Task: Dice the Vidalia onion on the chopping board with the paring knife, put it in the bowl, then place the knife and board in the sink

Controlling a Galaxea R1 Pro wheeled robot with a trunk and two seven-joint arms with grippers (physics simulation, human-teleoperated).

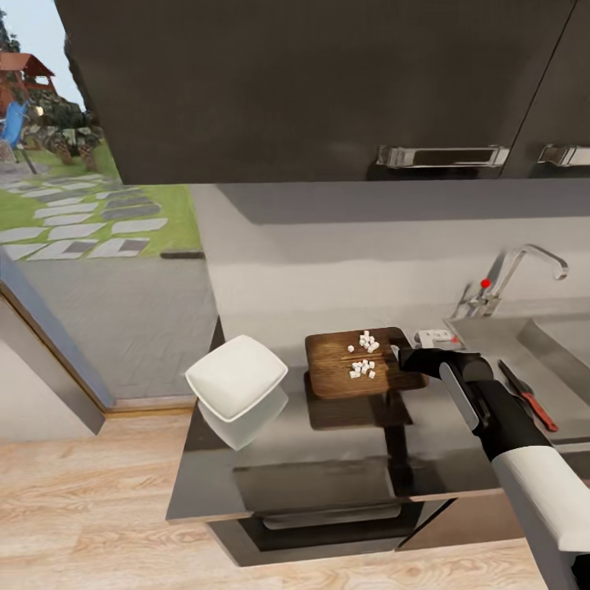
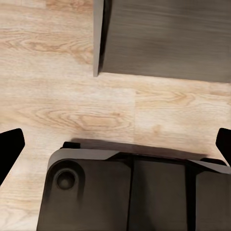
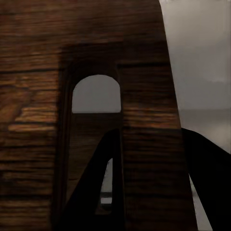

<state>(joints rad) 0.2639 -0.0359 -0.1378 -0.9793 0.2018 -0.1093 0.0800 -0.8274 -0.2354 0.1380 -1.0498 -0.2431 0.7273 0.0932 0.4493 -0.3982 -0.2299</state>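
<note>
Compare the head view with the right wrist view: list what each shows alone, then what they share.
Head view alone: the diced onion in two clusters on the board, the white bowl on the countertop, the sink and the paring knife. Right wrist view alone: the slot-shaped handle hole close up, with one of the dark fingers reaching up through it. Shared: the chopping board, with the right gripper at its handle end.

Chopping board point(image 1: 360, 362) with diced onion point(image 1: 365, 354) lifted above countertop point(image 1: 328, 459) at frame centre, right gripper point(image 1: 399, 355) clamped on its right edge. Bowl point(image 1: 236, 377) just left, narrow gap between. Tap point(image 1: 512, 274) and paring knife point(image 1: 528, 395) crowd sink point(image 1: 541, 344) at right. Lower-centre countertop open.
</note>
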